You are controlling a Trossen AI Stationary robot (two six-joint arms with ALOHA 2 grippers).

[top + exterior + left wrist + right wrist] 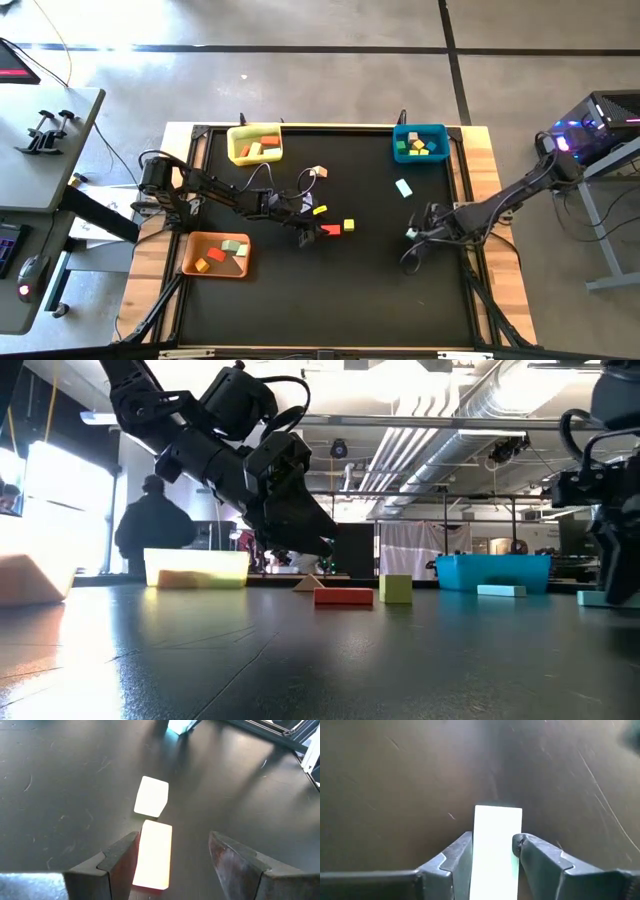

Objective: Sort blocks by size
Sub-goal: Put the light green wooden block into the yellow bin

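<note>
Red bar block (330,230) lies flat beside yellow cube (349,226).

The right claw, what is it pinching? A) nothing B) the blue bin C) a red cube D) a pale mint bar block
D: the right claw has both fingers pressed against the sides of a pale mint bar block, near the table's right edge.

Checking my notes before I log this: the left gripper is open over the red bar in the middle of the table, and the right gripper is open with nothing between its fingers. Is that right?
Not quite. The right gripper is shut on a mint block, as the right wrist view shows. The rest holds: the left gripper is open over the red bar.
</note>
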